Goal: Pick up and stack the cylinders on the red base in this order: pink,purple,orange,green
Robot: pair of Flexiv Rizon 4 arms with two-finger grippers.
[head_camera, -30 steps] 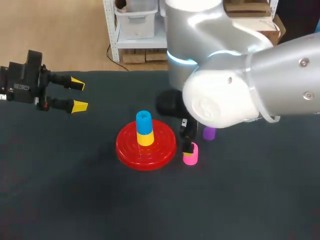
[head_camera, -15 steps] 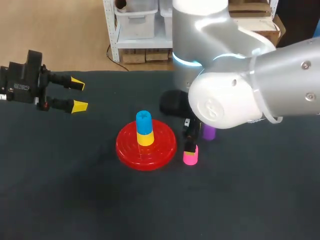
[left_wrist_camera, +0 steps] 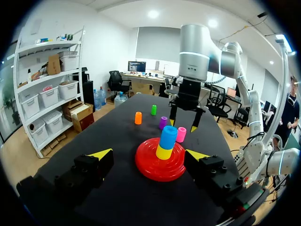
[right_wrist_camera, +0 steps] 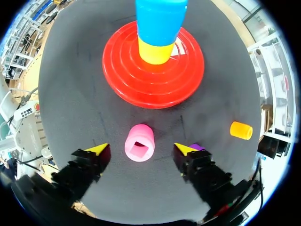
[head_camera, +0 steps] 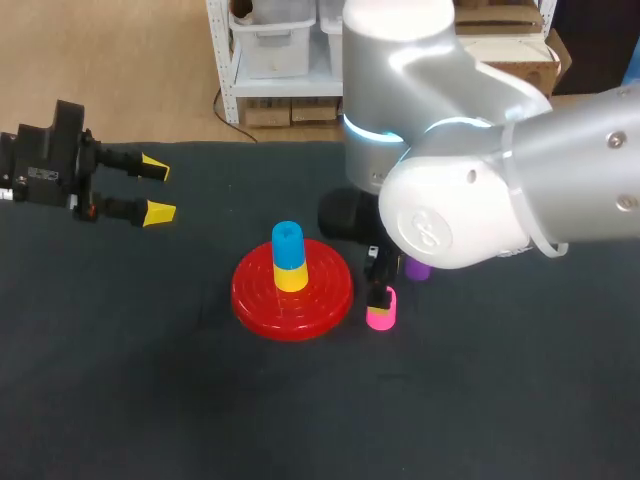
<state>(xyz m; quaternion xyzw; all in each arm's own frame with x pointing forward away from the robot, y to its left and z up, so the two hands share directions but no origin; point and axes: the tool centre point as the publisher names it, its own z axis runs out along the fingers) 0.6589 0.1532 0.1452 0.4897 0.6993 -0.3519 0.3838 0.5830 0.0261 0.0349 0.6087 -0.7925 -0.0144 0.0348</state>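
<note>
Right tool (right_wrist_camera: pixel 139 149) is open, its fingers either side of the upright pink cylinder (head_camera: pixel 383 318) without contact. The cylinder stands on the counter (head_camera: pixel 150 400) just beside the red base (head_camera: pixel 255 300). Left tool (head_camera: pixel 157 189) is open, well apart.

1. The pink cylinder (right_wrist_camera: pixel 139 142) stands untouched between the right gripper's (right_wrist_camera: pixel 141 149) spread fingers, with bare cloth on either flank.
2. The red base (right_wrist_camera: pixel 188 80) with its blue-on-yellow stack (right_wrist_camera: pixel 160 21) stands just ahead; the purple cylinder (head_camera: pixel 418 270) crowds one finger.
3. Along the table's (head_camera: pixel 150 400) near edge — open room.
</note>
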